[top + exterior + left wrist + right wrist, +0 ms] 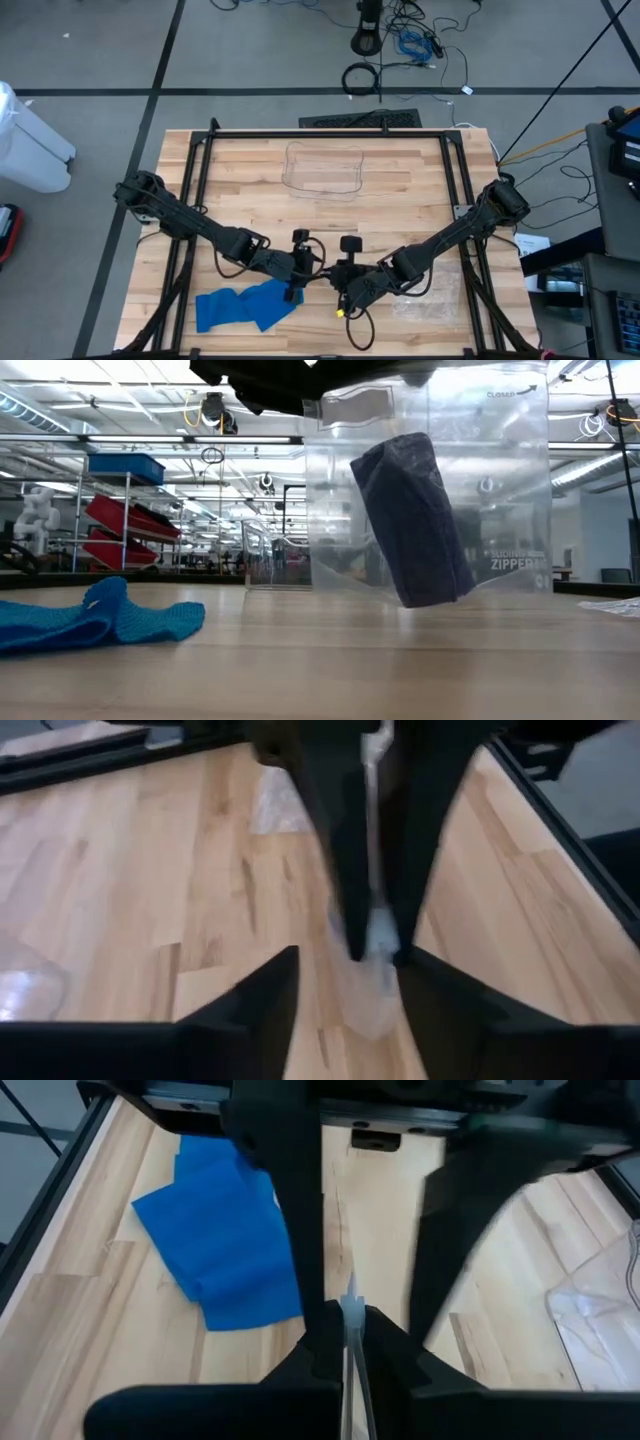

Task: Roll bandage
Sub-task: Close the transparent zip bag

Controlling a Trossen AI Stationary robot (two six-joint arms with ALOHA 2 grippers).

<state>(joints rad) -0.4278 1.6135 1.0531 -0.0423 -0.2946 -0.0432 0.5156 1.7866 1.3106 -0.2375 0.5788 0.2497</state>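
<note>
My right gripper [345,1342] clenches the zipper bag [430,490] aloft at six o'clock; my left gripper [345,982] stands released beside it, the blue bandage [243,305] unrolled at seven.

Even, bright light falls from overhead; ceiling strip lights [120,435] show in the low view. The table [250,185] is evenly lit, with faint soft shadows under the arms. The left wrist view is smeared with blur. In the low view, the clear bag [500,480] catches pale glare, and the room behind looks soft.
</note>
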